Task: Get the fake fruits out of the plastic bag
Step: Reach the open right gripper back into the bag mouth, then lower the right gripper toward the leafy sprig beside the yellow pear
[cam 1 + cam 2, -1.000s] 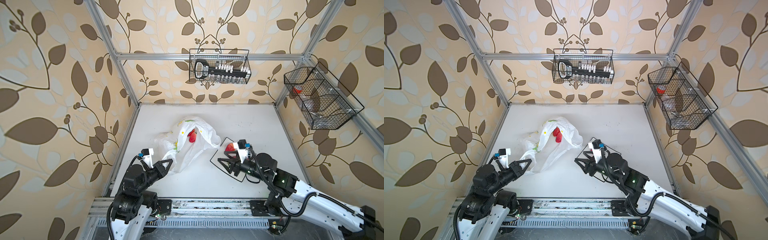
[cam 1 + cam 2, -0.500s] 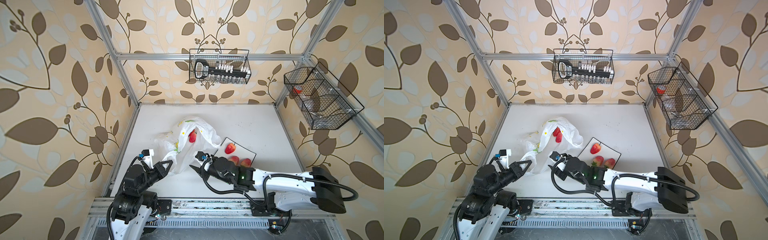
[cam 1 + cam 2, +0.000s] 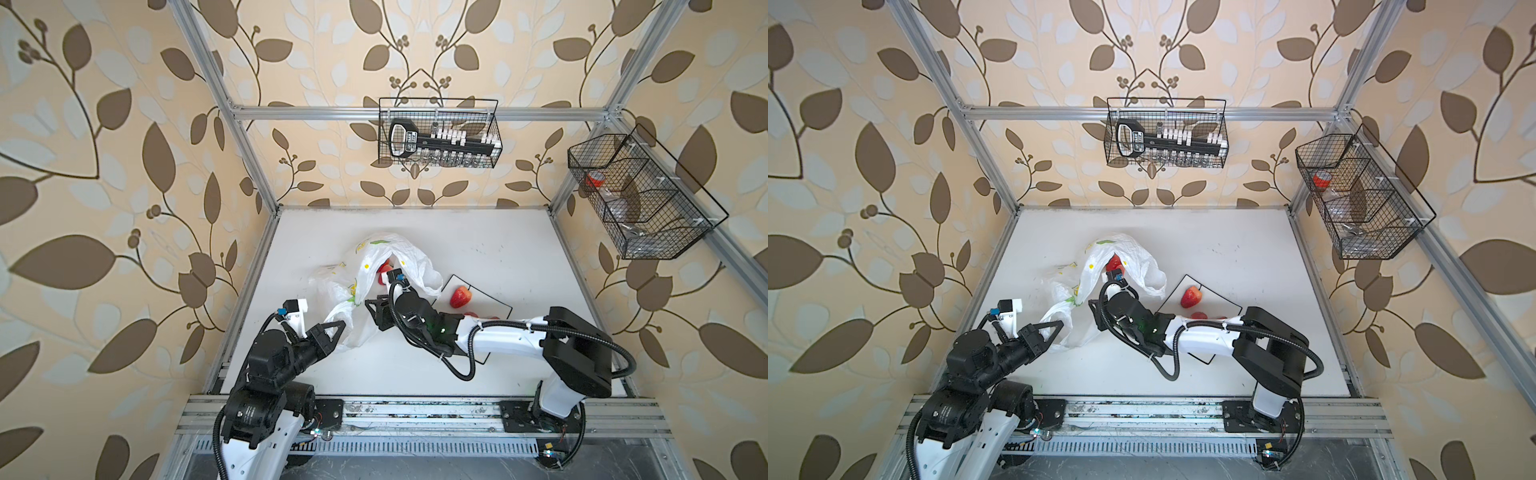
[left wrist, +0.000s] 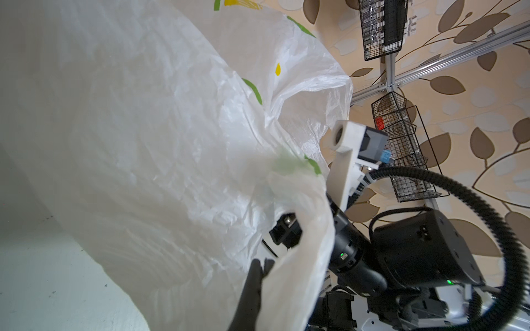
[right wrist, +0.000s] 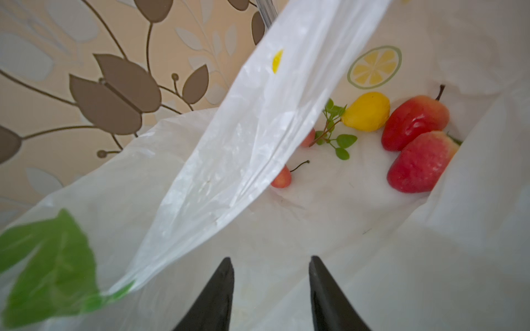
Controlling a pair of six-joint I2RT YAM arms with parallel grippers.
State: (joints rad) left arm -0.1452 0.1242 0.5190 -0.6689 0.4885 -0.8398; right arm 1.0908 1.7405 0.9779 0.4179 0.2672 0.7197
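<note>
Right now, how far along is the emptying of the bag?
Done: three strawberries lie on the plate. In hand: left jaws pinch the plastic bag; right jaws, open and empty, reach into it. Left inside: lemon, two big red fruits, leafy sprig, two small cherries.

Leaf-patterned beige wallpaper (image 3: 124, 166) is covering every wall. Aluminium framing (image 3: 415, 113) is edging the cell. A white tabletop (image 3: 498, 249) is lying central. One wire basket (image 3: 440, 99) is hanging at twelve o'clock, a second wire basket (image 3: 665, 245) at two o'clock.
</note>
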